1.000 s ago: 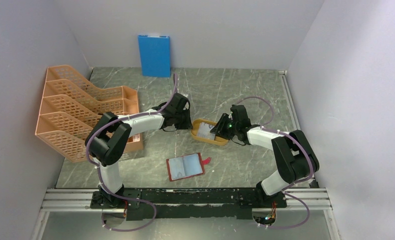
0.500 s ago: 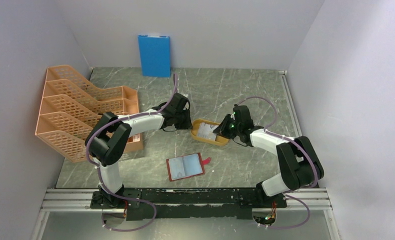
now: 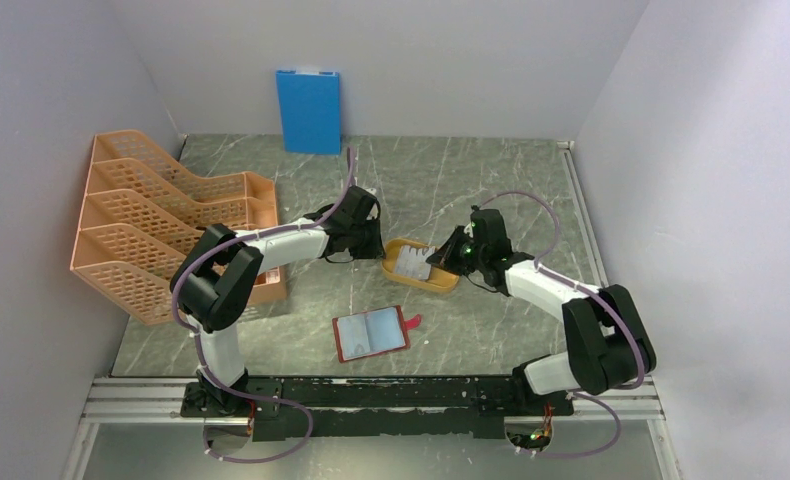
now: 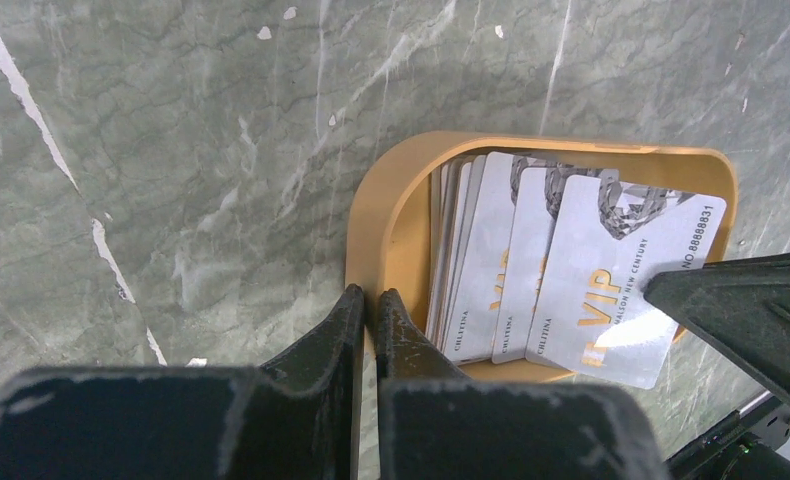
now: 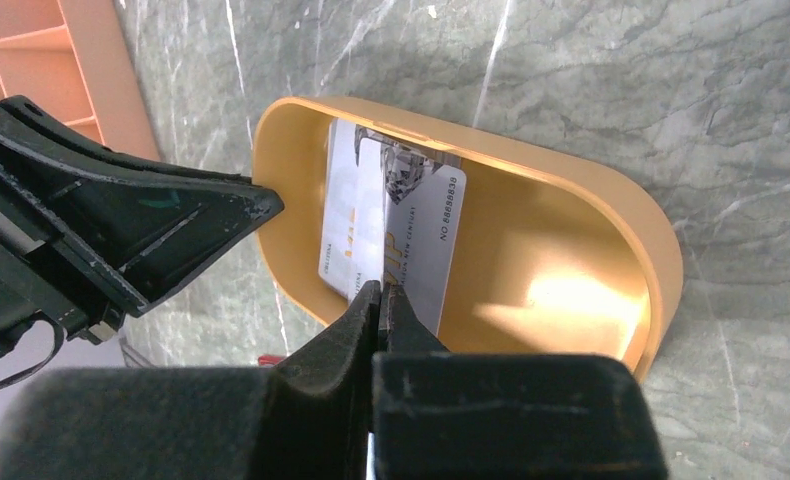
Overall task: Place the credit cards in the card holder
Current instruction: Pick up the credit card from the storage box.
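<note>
A yellow-orange oval tray (image 4: 363,215) holds a leaning stack of pale credit cards (image 4: 491,250). The right gripper (image 5: 379,290) is pinched closed on the lower edge of the front card (image 5: 426,235). The left gripper (image 4: 369,300) is clamped on the tray's end wall. The dark-red card holder (image 3: 370,333) lies open on the table (image 3: 491,330), close to the tray, toward the arm bases and to the right gripper's left. Its long axis runs side to side, with bare tabletop between.

Robot test cell, laboratory type. Features: white partition walls (image 3: 451,60) on three sides; grey marbled tabletop (image 3: 451,180); aluminium mounting rail (image 3: 136,400) carrying cabled left arm (image 3: 276,245) and right arm (image 3: 546,285).
</note>
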### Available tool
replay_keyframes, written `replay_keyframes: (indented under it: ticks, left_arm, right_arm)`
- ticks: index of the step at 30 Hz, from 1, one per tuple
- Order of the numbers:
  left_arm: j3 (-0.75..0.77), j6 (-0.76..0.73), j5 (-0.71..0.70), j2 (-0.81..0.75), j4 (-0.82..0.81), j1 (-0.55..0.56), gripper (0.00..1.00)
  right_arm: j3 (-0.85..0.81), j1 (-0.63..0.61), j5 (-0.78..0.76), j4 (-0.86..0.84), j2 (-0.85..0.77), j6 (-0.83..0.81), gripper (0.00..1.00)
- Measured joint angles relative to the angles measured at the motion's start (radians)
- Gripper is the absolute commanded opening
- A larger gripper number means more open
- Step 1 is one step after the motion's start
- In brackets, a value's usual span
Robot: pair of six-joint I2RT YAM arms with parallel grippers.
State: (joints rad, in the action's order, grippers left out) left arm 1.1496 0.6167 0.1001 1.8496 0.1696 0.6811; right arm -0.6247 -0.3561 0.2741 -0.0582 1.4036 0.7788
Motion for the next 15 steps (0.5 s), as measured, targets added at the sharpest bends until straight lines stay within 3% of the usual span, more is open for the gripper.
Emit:
replay_keyframes:
  ticks: [15]
  left_arm:
    - [0.021, -0.003, -0.002, 0.0, 0.051, 0.002, 0.09]
  right_arm:
    - [-0.085, 0.002, 0.057, 0.15, -0.072, 0.112, 0.0]
